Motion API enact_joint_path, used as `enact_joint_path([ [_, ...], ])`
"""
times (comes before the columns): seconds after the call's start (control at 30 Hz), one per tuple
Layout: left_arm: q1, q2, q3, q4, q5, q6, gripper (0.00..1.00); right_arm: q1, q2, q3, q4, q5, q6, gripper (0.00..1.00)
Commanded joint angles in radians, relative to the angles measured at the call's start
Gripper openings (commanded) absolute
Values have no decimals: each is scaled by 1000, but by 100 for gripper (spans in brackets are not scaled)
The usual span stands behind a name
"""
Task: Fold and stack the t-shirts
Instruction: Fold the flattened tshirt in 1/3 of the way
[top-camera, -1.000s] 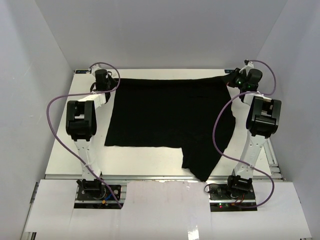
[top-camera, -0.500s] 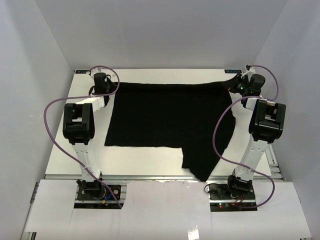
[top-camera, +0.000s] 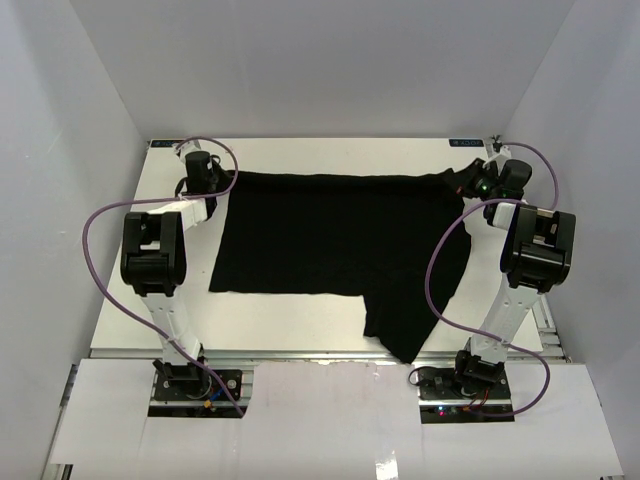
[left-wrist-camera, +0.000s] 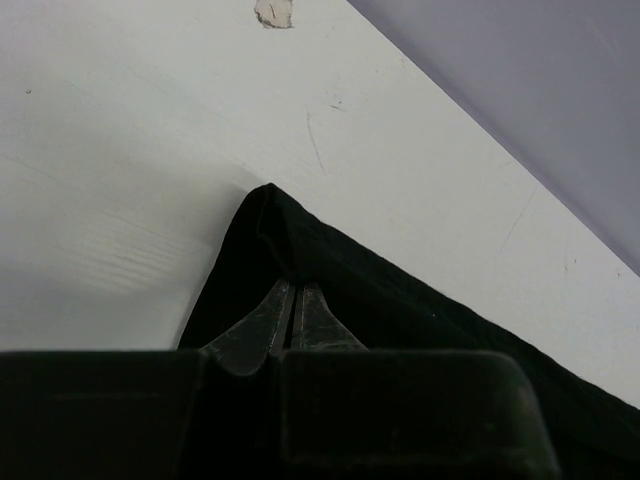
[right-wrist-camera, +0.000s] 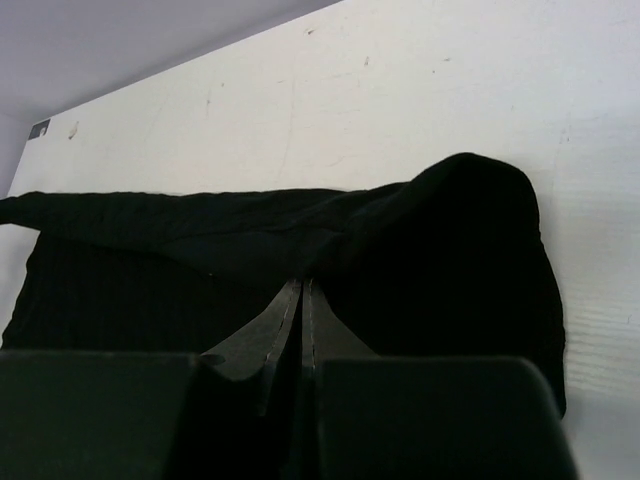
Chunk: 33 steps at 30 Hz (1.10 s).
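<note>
Now the black t-shirt (top-camera: 340, 235) lies spread out flat on the white table (top-camera: 290, 320). The left gripper (left-wrist-camera: 293, 285) has its jaws pressed together on the far left corner of the cloth. The right gripper (right-wrist-camera: 301, 283) pinches the far right corner in the same way.

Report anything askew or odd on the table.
The t-shirt lies unevenly: its near-right part trails to the table's front edge, well past the rest of its near edge. The left hand and right hand pinch its far corners.
</note>
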Motion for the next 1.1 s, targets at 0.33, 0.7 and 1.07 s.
enact_joint_path([
  [0.33, 7, -104, -63, 7, 14, 8, 8, -27, -67, -50, 7, -1, -23, 7],
  [0.7, 7, -123, -91, 8, 15, 2, 8, -31, -56, -55, -37, 12, -24, 7],
  [1.07, 7, -140, -135, 7, 15, -7, 8, -38, -50, -68, -86, 20, -35, 7],
])
